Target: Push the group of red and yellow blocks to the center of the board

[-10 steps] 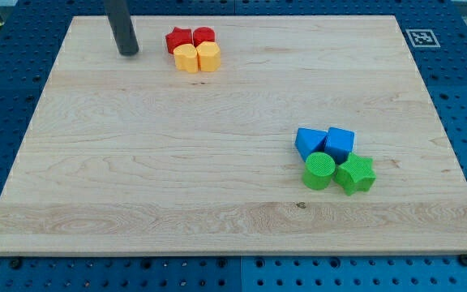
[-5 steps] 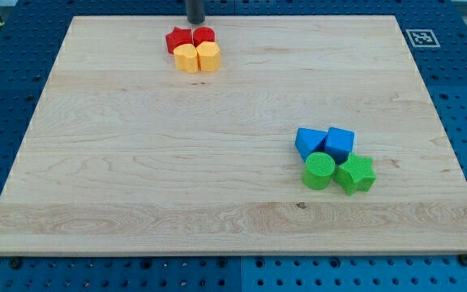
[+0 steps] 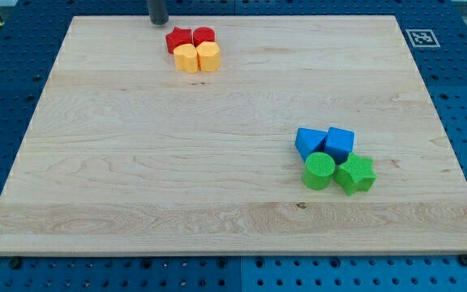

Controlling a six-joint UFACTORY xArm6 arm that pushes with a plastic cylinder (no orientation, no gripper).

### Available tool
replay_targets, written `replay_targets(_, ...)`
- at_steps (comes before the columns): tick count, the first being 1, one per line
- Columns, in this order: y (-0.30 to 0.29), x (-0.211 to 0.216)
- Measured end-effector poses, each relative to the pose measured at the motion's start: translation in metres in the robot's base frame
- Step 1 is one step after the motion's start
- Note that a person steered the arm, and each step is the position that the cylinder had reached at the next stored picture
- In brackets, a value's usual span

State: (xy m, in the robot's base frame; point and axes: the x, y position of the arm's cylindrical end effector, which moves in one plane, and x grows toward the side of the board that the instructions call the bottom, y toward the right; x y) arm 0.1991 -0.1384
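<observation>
A tight group of blocks sits near the top edge of the wooden board, left of centre: a red star, a red cylinder, a yellow heart-shaped block and a yellow hexagonal block. My tip is at the board's top edge, just up and to the left of the red star, a small gap away from it. Only the rod's lower end shows.
A second group lies right of centre: a blue block, a blue block, a green cylinder and a green star. A printed marker tag sits at the board's top right corner.
My tip went from left of the red and yellow group up to the top edge above it, then slid left along that edge. No block has moved.
</observation>
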Motion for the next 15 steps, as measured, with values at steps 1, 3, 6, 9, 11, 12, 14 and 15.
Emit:
replay_targets(1, 0.004, 0.000)
replay_targets(3, 0.011, 0.000)
replay_targets(6, 0.027, 0.034)
replay_targets(9, 0.054, 0.090)
replay_targets(11, 0.057, 0.087)
replay_targets(12, 0.048, 0.038)
replay_targets(14, 0.067, 0.018)
replay_targets(15, 0.086, 0.065)
